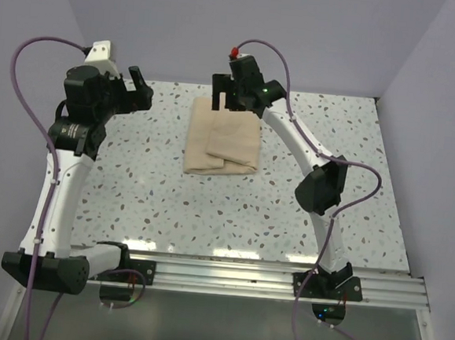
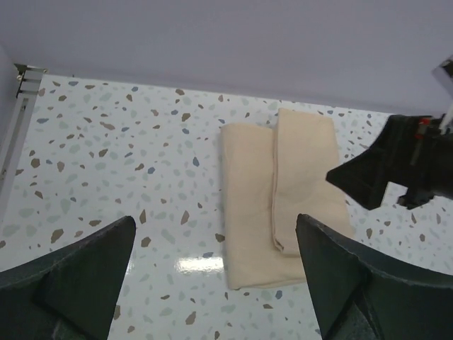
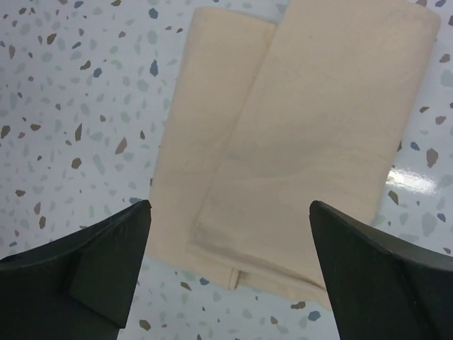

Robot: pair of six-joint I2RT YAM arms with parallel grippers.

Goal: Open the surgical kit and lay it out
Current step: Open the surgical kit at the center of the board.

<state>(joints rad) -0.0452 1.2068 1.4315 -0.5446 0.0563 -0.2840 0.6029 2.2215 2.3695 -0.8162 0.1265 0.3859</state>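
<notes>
Right tool [image 1: 221, 99], jaws wide and empty, hovers over the far edge of the folded tan cloth wrap [image 1: 223, 140]; left tool [image 1: 140, 83], equally wide, hangs apart at far left. The wrap lies closed at the table's [image 1: 147, 195] far centre, so unfolding is not yet begun. Next: pinch the upper flap [image 3: 318, 127] by its edge. No tray or instruments show.

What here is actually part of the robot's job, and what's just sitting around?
Part of the job:
- tan cloth wrap, folded shut
- right gripper, open, at the wrap's far end
- left gripper, open, off to the wrap's left

Just there:
- speckled table
- purple cables
- metal rail

No tray or instruments show.
</notes>
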